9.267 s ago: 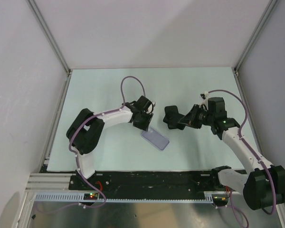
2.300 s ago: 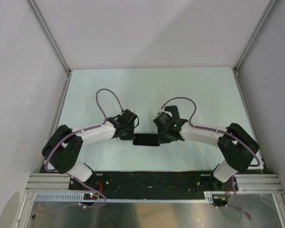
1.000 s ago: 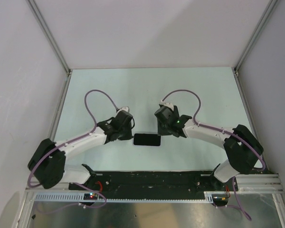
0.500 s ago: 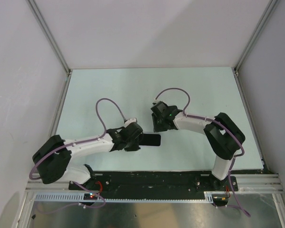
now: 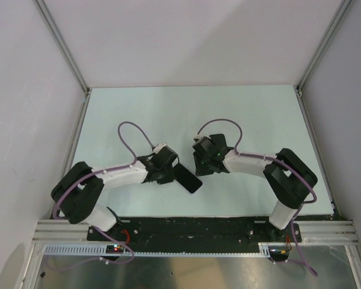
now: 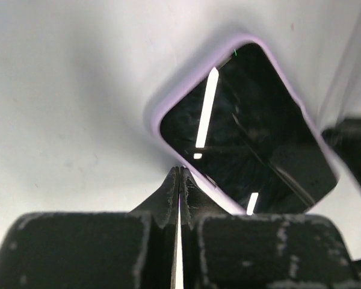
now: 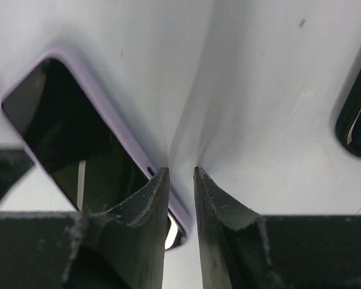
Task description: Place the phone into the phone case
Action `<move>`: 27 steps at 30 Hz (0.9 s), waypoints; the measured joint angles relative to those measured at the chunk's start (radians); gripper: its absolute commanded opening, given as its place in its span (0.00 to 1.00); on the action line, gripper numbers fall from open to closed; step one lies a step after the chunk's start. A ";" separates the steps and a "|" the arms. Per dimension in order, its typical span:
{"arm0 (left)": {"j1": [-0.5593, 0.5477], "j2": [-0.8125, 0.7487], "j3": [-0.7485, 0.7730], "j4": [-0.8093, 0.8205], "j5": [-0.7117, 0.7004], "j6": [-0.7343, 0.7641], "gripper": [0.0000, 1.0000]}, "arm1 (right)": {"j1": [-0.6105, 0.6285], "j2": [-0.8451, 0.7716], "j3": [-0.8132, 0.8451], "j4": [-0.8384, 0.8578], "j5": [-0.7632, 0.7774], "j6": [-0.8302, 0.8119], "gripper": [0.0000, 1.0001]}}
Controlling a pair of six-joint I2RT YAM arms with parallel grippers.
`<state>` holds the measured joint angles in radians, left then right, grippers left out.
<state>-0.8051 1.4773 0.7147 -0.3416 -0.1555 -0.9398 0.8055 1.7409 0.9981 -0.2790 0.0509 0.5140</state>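
The phone (image 5: 189, 178), black screen up, lies flat on the pale green table (image 5: 132, 114), slanted with its right end nearer the arms. It sits inside the lilac phone case (image 6: 168, 106), whose rim frames the screen (image 6: 246, 129). My left gripper (image 5: 171, 171) is shut, with its tips (image 6: 179, 171) against the case's long edge, holding nothing. My right gripper (image 5: 201, 167) stands on the phone's far right side. Its jaws (image 7: 182, 171) are a little apart, one fingertip (image 7: 159, 180) over the case's rim (image 7: 102, 102), nothing between them.
White walls with aluminium posts (image 5: 63, 45) enclose the table on three sides. A black rail (image 5: 192, 227) runs along the near edge by the arm bases. A dark glossy shape (image 7: 358, 120) shows at the right edge of the right wrist view; I cannot tell what it is.
The phone has turned from lying level to slanted, its right end swung toward the arms. The left gripper has shifted left; the right gripper has closed slightly.
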 measured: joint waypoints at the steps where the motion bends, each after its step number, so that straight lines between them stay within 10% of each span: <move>1: 0.016 0.008 0.007 0.003 0.000 0.006 0.00 | 0.010 -0.016 -0.020 0.005 -0.004 0.008 0.28; 27: 0.031 -0.104 -0.048 -0.005 0.035 0.084 0.00 | 0.189 -0.191 -0.133 -0.019 0.000 0.192 0.33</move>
<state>-0.7738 1.3735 0.6662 -0.3462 -0.1204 -0.8562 0.9943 1.5497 0.8650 -0.2977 0.0513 0.7063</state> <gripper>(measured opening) 0.003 0.341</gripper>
